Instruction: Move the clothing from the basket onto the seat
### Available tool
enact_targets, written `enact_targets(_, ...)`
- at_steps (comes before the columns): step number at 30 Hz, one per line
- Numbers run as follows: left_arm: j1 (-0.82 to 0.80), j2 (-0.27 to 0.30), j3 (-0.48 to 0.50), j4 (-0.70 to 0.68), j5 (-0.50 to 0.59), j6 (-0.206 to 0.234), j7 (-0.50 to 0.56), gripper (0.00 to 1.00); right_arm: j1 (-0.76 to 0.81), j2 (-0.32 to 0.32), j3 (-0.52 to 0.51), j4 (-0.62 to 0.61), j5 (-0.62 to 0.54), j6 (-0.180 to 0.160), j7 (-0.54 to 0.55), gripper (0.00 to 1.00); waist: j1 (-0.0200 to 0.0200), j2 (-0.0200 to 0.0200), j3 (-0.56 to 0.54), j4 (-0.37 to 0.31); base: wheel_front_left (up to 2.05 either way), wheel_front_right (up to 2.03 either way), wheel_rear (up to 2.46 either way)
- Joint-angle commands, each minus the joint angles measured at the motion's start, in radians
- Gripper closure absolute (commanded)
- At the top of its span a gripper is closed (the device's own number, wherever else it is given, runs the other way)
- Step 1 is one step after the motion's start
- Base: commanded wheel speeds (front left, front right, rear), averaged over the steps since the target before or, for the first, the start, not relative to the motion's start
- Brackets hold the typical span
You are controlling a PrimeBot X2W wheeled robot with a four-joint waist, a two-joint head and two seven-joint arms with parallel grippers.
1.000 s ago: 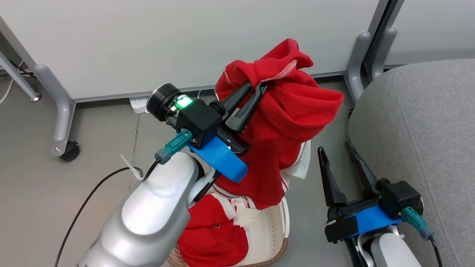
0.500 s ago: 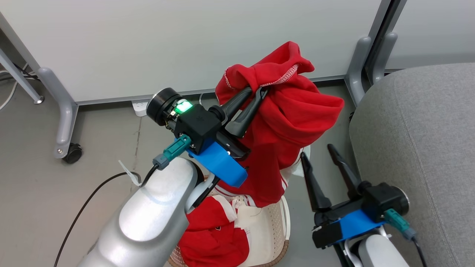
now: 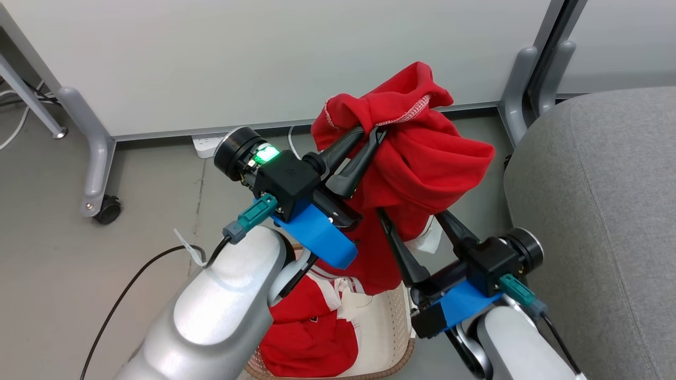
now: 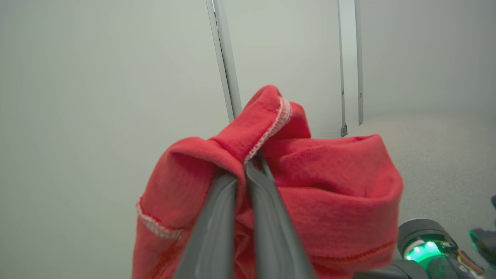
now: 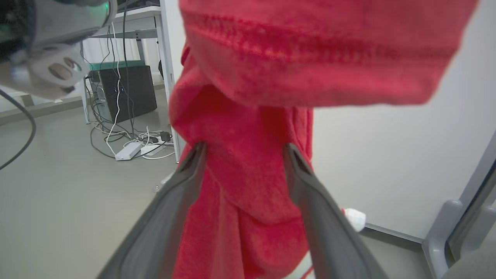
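Swinging in from beside the seat [image 3: 597, 211], R gripper [image 3: 411, 216] is now straddling the hanging clothing [image 3: 422, 158], jaws wide, not pinching; L gripper [image 3: 371, 131] is still clamping its top hem above the basket [image 3: 395, 316]; another red garment [image 3: 311, 338] is lying inside.

White partition panel [image 3: 264, 63] on a castor leg [image 3: 99, 174], power strip [image 3: 205, 143] on grey floor [image 3: 63, 264]; computer tower [image 5: 123, 91] among cables [image 5: 116, 135].

Light was even and soft, with glare on the forearm [image 3: 222, 311] behind the left pincer [image 3: 372, 132]; clothing [image 5: 310, 50] above the right pincer [image 5: 245, 147] was blurred.
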Motion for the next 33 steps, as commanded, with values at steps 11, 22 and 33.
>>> enact_targets(11,-0.032,-0.014,-0.015,0.000,-0.013,0.009,-0.009,1.00,-0.141,0.009,0.004,0.077,-0.086,-0.001,-0.001,0.00,-0.0001,0.0000,0.016,0.017,0.00,0.00,0.00)
enact_targets(22,-0.041,-0.025,-0.022,0.008,-0.022,0.017,-0.018,1.00,-0.174,0.028,-0.054,0.082,-0.093,-0.001,-0.001,0.00,-0.0001,0.0000,0.029,0.026,0.00,0.00,0.00)
enact_targets(33,-0.043,-0.030,-0.025,0.024,-0.032,0.021,-0.025,1.00,-0.181,0.029,-0.044,0.072,-0.051,-0.001,-0.001,1.00,-0.0001,0.0000,0.024,0.023,0.00,0.00,0.00)
